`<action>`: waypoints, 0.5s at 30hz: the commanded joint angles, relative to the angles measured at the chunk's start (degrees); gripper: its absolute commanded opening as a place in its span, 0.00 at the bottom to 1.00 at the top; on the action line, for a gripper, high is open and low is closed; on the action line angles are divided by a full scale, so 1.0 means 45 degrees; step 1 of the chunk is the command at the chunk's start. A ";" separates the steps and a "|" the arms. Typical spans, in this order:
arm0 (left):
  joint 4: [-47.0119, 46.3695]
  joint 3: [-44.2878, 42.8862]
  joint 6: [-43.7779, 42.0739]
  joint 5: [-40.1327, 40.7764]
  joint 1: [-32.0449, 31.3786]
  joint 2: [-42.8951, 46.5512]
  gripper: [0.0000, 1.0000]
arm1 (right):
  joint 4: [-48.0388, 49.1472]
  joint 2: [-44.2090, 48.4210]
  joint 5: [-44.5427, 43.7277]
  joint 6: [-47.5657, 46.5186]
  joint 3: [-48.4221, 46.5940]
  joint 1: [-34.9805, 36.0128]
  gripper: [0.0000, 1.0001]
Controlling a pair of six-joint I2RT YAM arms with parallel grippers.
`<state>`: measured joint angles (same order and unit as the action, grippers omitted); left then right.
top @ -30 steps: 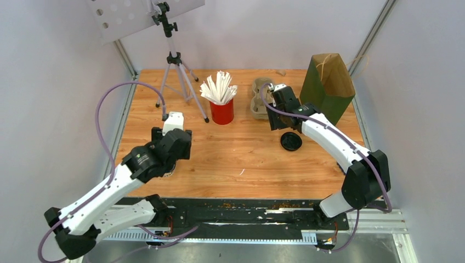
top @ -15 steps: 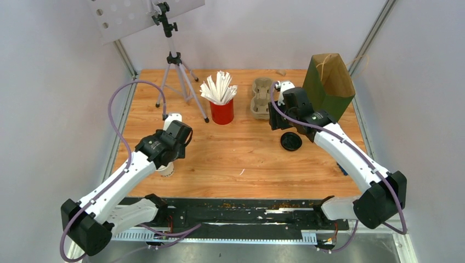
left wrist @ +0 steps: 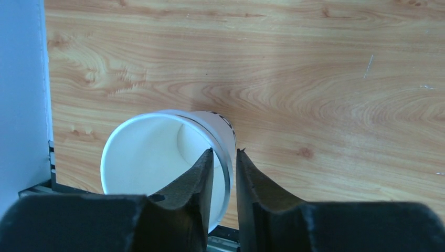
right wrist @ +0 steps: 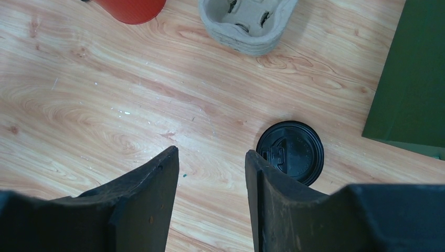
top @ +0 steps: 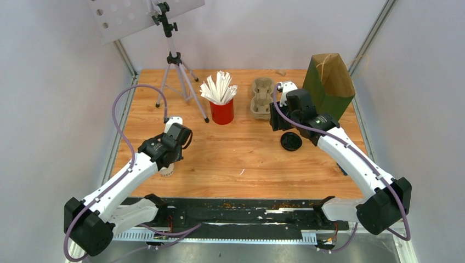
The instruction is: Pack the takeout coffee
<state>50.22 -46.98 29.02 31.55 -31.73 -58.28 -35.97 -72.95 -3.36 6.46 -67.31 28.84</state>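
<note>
from above, hardly any view of the white paper cup (top: pixel 166 172): tucked under the left wrist on the near-left part of the bench (top: pixel 247 161), only a sliver of white peeking out. from the left wrist, looking straight down into it: upright, mouth open, plain white inside. base partly in view through the mouth and past the rim, dark print on the side only partly showing past the rim, not readable. left claw (left wrist: pixel 224 153) straddling the cup's wall at the right of the rim, one finger inside, one outside, narrowed to a slim gap around the paper. can't tell whether truly pinching or a hair off. over on the other side, right claw (right wrist: pixel 211 152) hanging above bare wood, about half open, gripping nothing. black lid (right wrist: pixel 289 152) lying flat on the bench just right of the right-hand finger, not between the two, its near edge clipped by that finger in view. pulp tray (right wrist: pixel 246 23) farther back, red cup (right wrist: pixel 131 6) cut off by the top edge, green bag (right wrist: pixel 414 79) cut off at the right
</note>
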 commanded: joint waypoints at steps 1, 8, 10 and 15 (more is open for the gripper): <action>-0.0189 -0.0564 -0.0249 0.0087 0.0065 0.0507 0.27 | 0.0586 0.0283 0.0254 -0.0060 0.0070 0.0026 0.50; 0.0148 -0.0855 -0.0541 -0.0245 0.0071 0.0862 0.08 | 0.0542 0.0170 0.0403 0.0042 0.0157 0.0027 0.50; 0.0206 -0.0981 -0.0620 -0.0390 0.0079 0.0862 0.00 | 0.0479 0.0141 0.0474 0.0071 0.0136 0.0030 0.50; 0.0431 -0.1480 -0.0749 -0.0507 0.0068 0.0791 0.00 | 0.0435 0.0189 0.0457 0.0090 0.0163 0.0036 0.50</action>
<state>51.68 -49.95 26.63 29.80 -31.73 -55.09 -35.83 -72.97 -1.85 6.52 -66.65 28.84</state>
